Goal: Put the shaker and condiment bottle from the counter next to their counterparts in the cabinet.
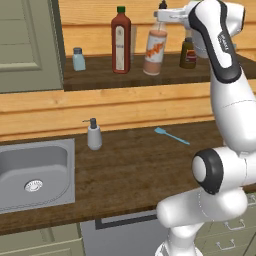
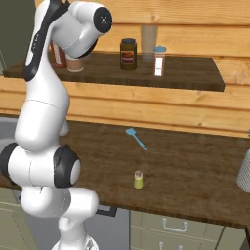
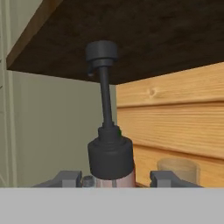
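Cabinet shelf (image 1: 100, 77) | my tool (image 1: 161, 21) clamped on condiment bottle (image 1: 155, 52), tilted, base at shelf, just right of dark red bottle (image 1: 120, 42) | shaker (image 2: 138, 180) on table (image 2: 195, 171), well below shelf.

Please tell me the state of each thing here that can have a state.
condiment bottle: capped, tilted a little, held at the cabinet shelf
gripper: shut on the condiment bottle's neck
shaker: upright on the counter, untouched
dark red bottle: upright, capped
pale blue shaker: upright on the shelf
cabinet door: shut
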